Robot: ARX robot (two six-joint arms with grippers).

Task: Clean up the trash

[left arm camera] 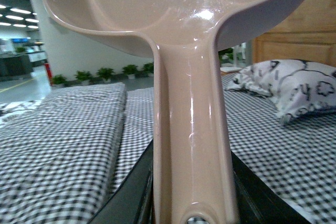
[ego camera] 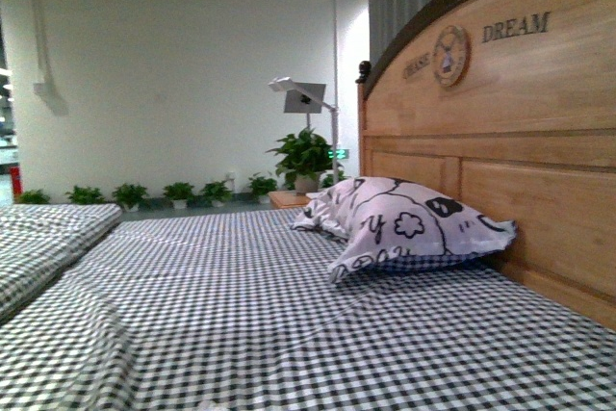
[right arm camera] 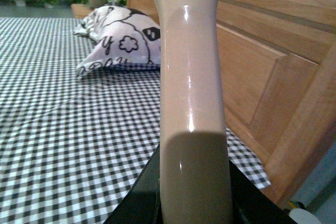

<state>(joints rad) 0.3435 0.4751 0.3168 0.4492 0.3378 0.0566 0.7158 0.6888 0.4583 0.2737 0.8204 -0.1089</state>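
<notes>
Gripped dustpan in left claw, clamped 1 beige handle in right claw, both near pillow. Found pillow on checked bed, beside headboard.

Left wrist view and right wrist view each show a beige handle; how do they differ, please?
The left handle flares into a broad scoop; the right handle leaves the picture before any head shows. The left handle is evenly lit; the right handle's lower part is shadowed. Both are glossy beige plastic, held between dark jaws.
</notes>
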